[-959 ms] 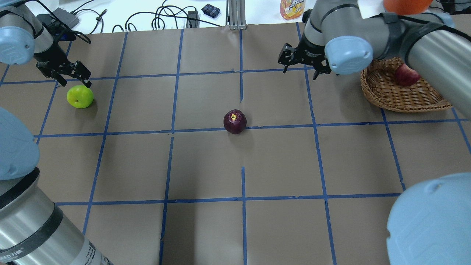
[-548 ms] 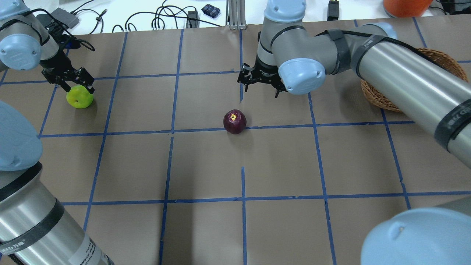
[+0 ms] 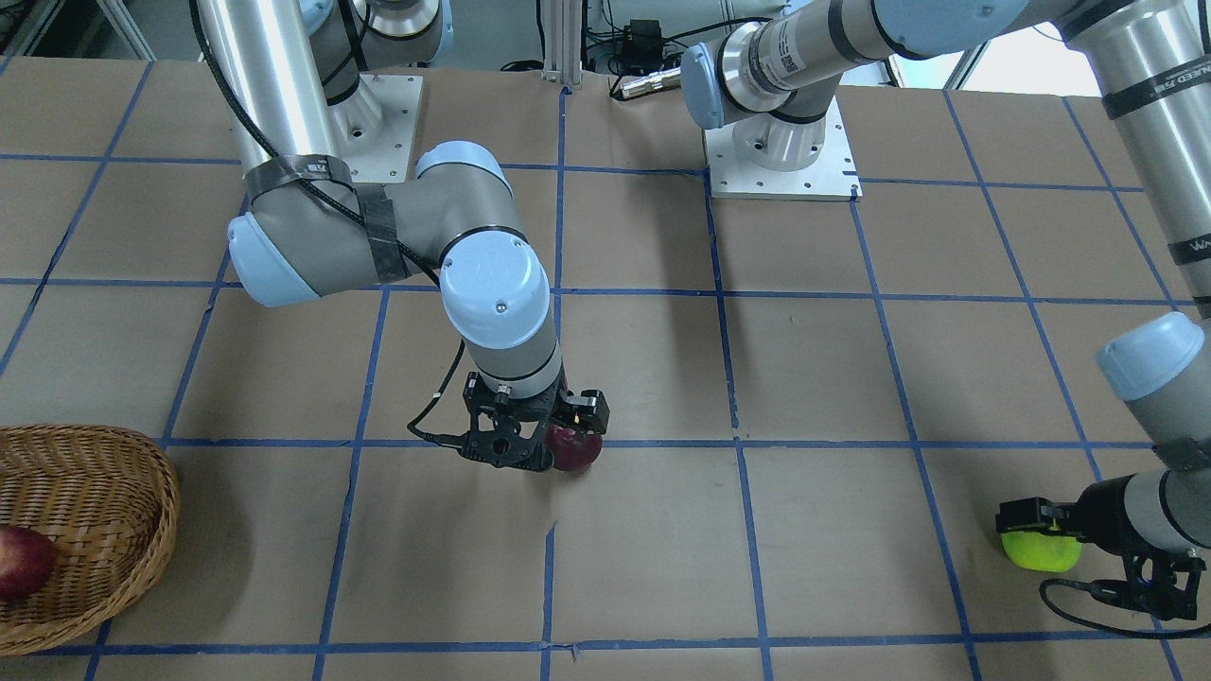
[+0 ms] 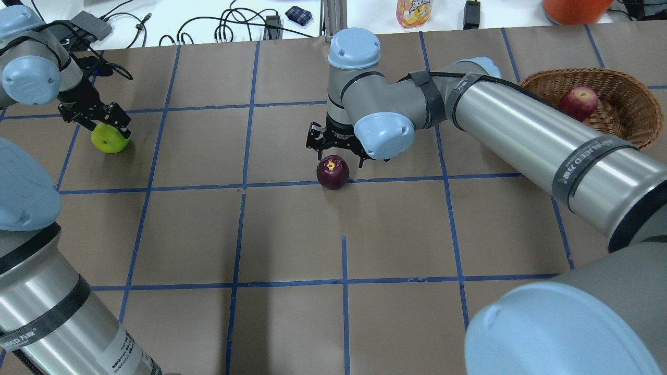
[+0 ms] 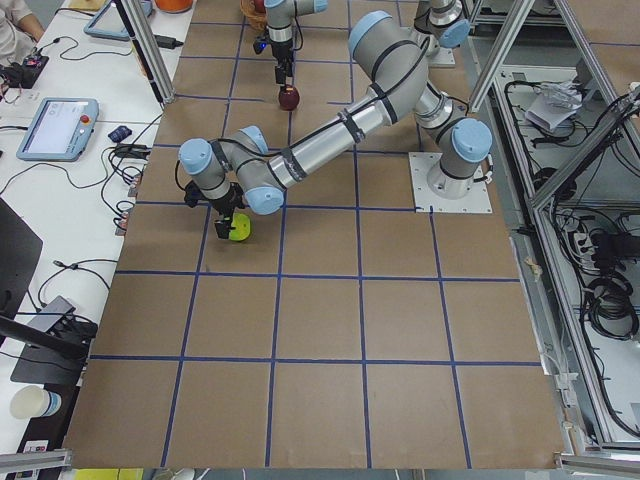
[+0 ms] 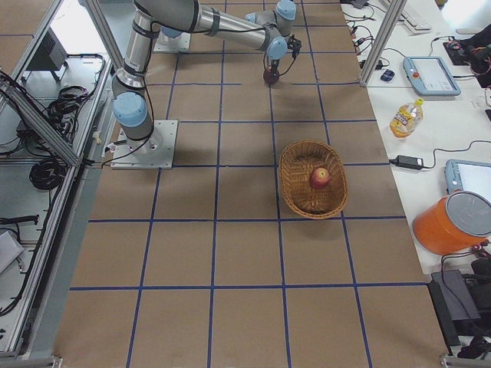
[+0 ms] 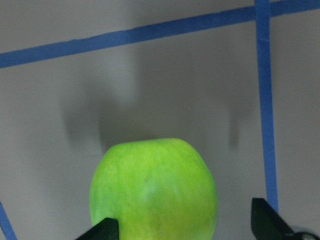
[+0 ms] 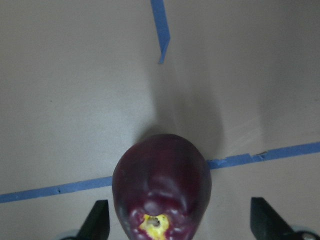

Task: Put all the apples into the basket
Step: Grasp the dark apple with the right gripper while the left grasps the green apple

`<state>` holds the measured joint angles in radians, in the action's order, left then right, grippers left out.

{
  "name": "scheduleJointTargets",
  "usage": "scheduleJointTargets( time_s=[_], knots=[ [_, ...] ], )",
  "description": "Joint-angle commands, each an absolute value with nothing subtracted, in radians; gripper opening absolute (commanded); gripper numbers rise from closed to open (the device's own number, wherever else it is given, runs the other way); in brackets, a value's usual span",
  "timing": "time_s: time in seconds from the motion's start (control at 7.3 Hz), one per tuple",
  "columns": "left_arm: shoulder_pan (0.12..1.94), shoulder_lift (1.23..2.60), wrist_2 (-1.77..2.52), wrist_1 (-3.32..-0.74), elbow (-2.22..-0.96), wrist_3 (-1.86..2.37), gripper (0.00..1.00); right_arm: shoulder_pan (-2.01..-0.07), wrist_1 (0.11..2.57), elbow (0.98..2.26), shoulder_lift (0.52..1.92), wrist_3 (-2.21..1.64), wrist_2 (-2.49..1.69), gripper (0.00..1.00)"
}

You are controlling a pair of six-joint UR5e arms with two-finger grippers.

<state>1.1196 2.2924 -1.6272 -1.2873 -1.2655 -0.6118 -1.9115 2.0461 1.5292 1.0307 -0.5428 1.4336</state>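
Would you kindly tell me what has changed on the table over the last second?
The right pincer swung away from the basket toward the centre and now hovers just above the maroon apple, open. The left pincer sank around the green apple, also open. Both apples, the basket and the red apple inside it stayed put.

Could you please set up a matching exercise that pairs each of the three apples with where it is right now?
Things:
1. red apple
2. purple apple
3. green apple

Places:
A. on the table between the open fingers of the left pincer
B. lying in the basket
C. at mid-table just below the open fingers of the right pincer

Pairs: 1-B, 2-C, 3-A
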Motion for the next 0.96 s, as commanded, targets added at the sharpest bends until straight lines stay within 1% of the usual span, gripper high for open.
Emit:
scheduleJointTargets(
  time_s=[0.0, 0.69, 0.82],
  knots=[
    [1.111, 2.298, -1.629, -1.272, -1.264, -0.644, 1.0, -1.92, 2.045, 1.528, 1.017, -0.529, 1.416, 1.0],
    [1.088, 2.316, -1.628, -1.249, -1.27, -0.686, 1.0, -1.921, 2.112, 1.52, 0.93, -0.524, 1.399, 1.0],
    [1.075, 2.325, -1.626, -1.243, -1.27, -0.698, 1.0, -1.921, 2.111, 1.523, 0.933, -0.531, 1.404, 0.6]
  ],
)
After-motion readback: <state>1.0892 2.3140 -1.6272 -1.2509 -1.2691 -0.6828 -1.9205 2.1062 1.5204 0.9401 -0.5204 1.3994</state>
